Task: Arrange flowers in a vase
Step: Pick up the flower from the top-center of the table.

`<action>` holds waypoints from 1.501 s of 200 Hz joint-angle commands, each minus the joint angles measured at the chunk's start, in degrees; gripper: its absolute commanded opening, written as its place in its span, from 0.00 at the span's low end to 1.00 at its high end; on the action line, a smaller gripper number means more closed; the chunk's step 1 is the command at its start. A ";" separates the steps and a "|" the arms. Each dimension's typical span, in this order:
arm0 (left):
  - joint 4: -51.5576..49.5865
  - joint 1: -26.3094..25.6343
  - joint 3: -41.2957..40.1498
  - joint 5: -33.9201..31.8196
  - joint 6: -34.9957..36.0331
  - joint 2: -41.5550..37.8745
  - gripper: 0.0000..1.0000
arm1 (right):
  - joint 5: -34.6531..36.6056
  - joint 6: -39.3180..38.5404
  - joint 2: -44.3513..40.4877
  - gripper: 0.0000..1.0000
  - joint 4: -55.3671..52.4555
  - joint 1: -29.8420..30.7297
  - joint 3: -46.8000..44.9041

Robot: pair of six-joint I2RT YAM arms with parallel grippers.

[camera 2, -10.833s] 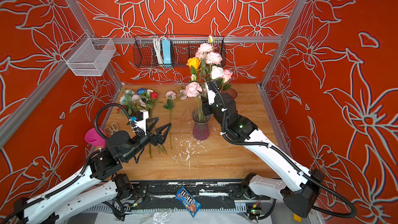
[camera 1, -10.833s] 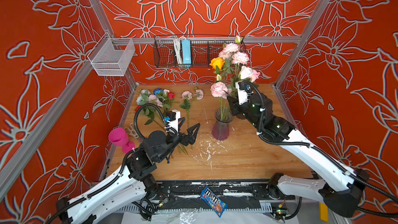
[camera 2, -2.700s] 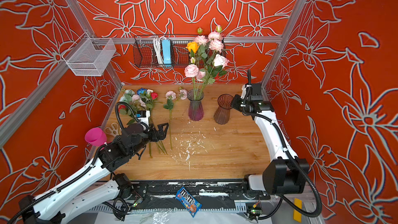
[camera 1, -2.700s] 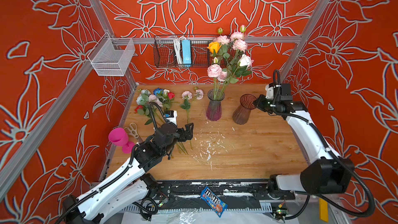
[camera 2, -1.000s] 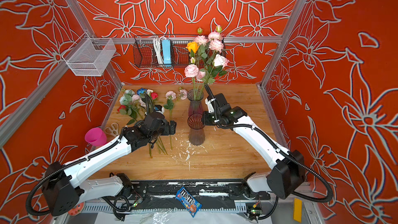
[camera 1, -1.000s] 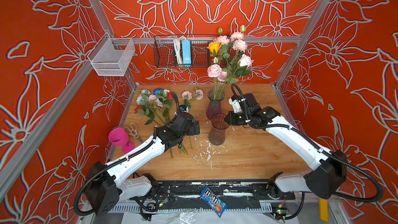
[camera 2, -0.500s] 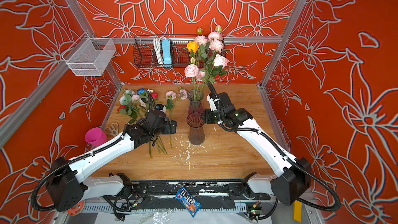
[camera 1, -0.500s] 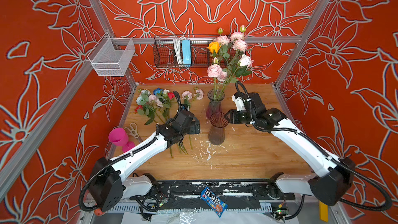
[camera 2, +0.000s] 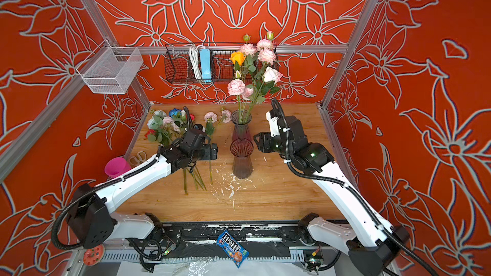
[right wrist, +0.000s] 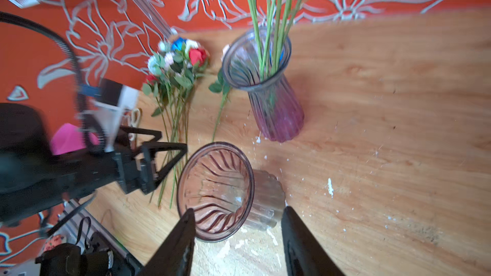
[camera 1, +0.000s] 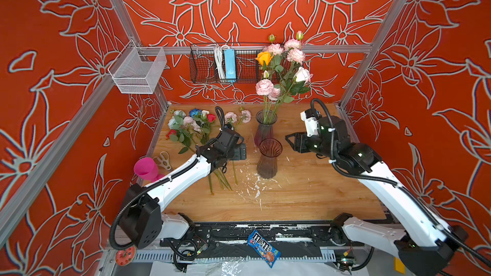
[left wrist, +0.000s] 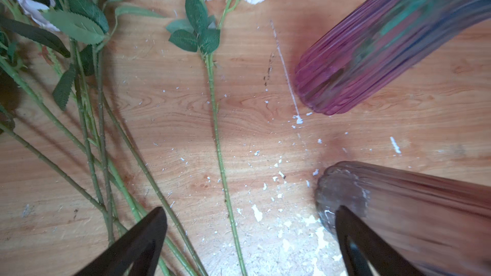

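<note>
Flowers [camera 1: 189, 121] likely light, wiry-stemmed, springy; best pinched mid-stem, below leaves. Left gripper [left wrist: 249, 212] wide apart, empty, above them; right gripper [right wrist: 237, 209] half-parted, holding nothing.

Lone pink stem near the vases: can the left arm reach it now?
Likely yes: the left claw hangs open over the stem, nothing across it, though the empty vase crowds one finger.

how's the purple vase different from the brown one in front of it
Colour: the purple vase is pinkish-violet glass, the brown vase a smoky amber.
Contents: the purple vase holds a bunch of flowers, the brown vase is empty.
Place: the purple vase stands nearer the back wall, the brown vase just in front of it.
Both are ribbed, flared at the rim and upright on the table.
</note>
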 commanded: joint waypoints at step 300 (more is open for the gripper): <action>-1.90 9.23 1.98 9.67 0.94 3.90 0.00 | 4.31 0.94 -15.87 0.54 9.16 0.30 -18.89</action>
